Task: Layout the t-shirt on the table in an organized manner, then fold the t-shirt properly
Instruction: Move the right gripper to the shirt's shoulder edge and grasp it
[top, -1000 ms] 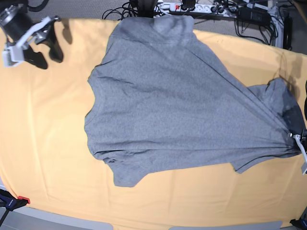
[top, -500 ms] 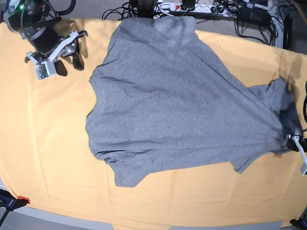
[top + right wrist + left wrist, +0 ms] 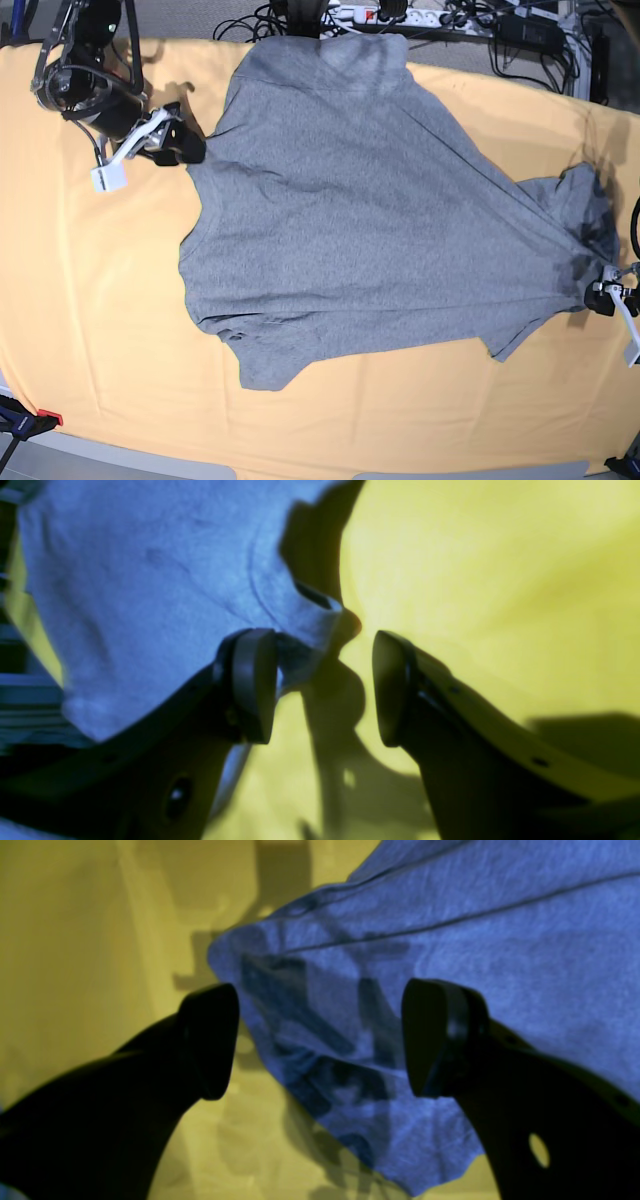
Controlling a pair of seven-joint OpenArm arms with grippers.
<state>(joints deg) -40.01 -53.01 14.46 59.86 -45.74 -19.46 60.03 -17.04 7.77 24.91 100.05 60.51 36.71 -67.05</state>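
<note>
A: Left gripper (image 3: 320, 1040) in its wrist view has the jaws wide apart, nothing between them; a shirt (image 3: 450, 940) corner lies on the table (image 3: 75, 940) below. Any writing?

B: None readable. In the right wrist view, right gripper (image 3: 325, 685) also stands open, one finger (image 3: 250, 685) over the shirt (image 3: 150, 580) edge.

A: And the base view?

B: The shirt (image 3: 370, 210) is spread mid-table (image 3: 90, 320), plain grey side up, right gripper (image 3: 178, 145) at its edge, left gripper (image 3: 600, 297) at the opposite corner.

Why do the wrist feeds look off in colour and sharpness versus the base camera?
Both wrist views tint the t-shirt blue and the table greenish-yellow; the right wrist view is soft, its fingers blurred; the base view is sharp, shirt grey.
</note>
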